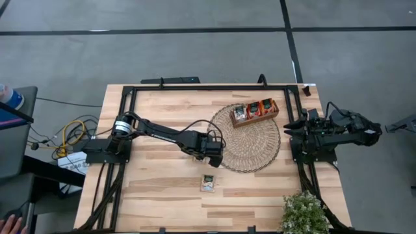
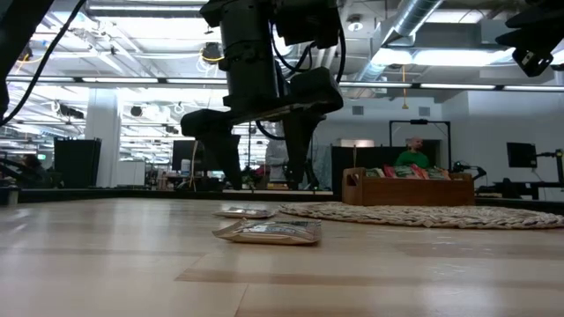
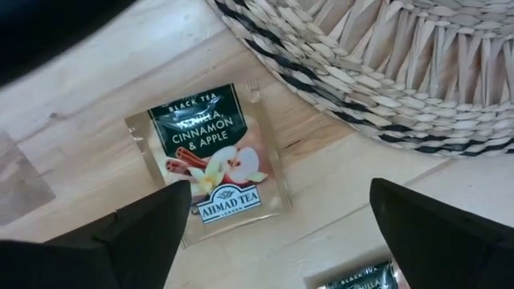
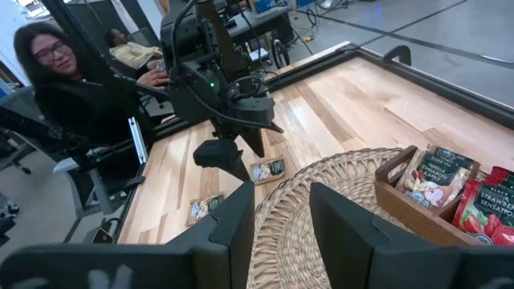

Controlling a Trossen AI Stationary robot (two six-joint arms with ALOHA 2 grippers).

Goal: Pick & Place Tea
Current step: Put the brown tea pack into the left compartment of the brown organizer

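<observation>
The bench (image 1: 162, 195) is pale wood in jointed strips, smooth with a light satin sheen and visible grain. A matt black metal frame (image 1: 195, 88) runs along its edges. The round mat (image 1: 260, 153) is woven from dry straw-coloured fibre, rough and ribbed, with darker strands worked through the rim. The tray (image 4: 401, 205) is brown wood with a matt finish. The tea sachets (image 3: 210, 152) are glossy foil-like film with printed faces and crimped, translucent edges; those standing in the tray show the same gloss. The left pincer (image 3: 277, 233) has fingers (image 3: 144, 233) of matt black plastic. The arms are dark, with a dull finish.
</observation>
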